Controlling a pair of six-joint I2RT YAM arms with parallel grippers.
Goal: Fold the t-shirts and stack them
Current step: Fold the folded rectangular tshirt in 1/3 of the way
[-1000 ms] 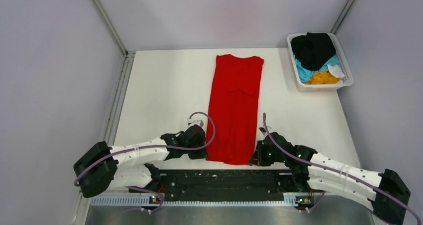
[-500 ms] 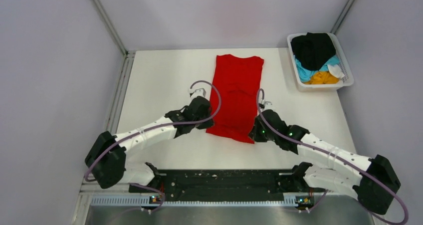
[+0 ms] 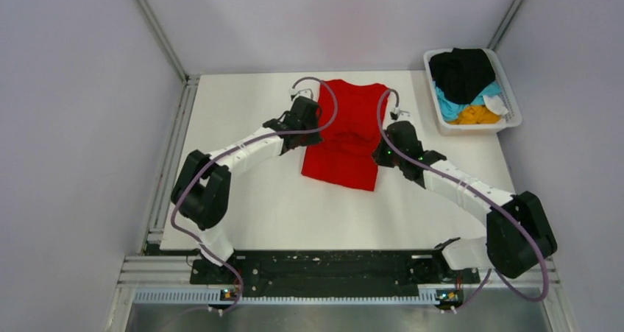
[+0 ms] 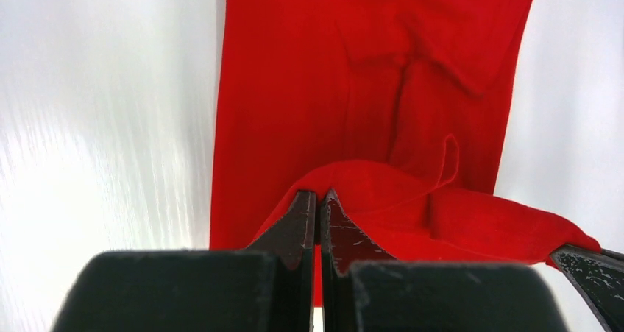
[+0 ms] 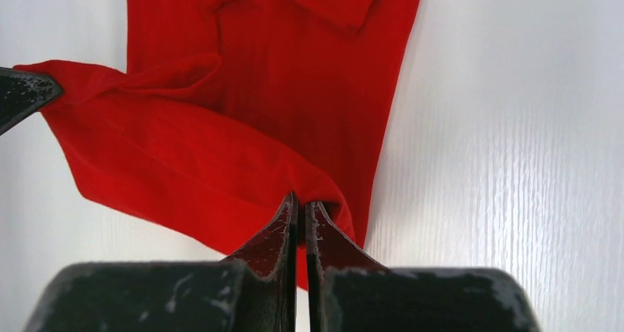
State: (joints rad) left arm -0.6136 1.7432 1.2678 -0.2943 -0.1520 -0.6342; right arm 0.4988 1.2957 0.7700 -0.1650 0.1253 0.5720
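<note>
Cloth of the red t-shirt (image 3: 352, 107) lies lengthwise up the counter (image 3: 243, 214), collar at the far end. The left arm (image 3: 250, 142) and right arm (image 3: 456, 186) each pinch a hem corner in closed jaws above mid-shirt. The collar lies straight ahead, equally near both.

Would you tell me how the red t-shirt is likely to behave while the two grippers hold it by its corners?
Probably floppy: the red t-shirt droops in a fold between the left gripper and right gripper. Likely light, since thin pinches at two corners carry it. It may wrinkle easily; creases show mid-cloth.
</note>
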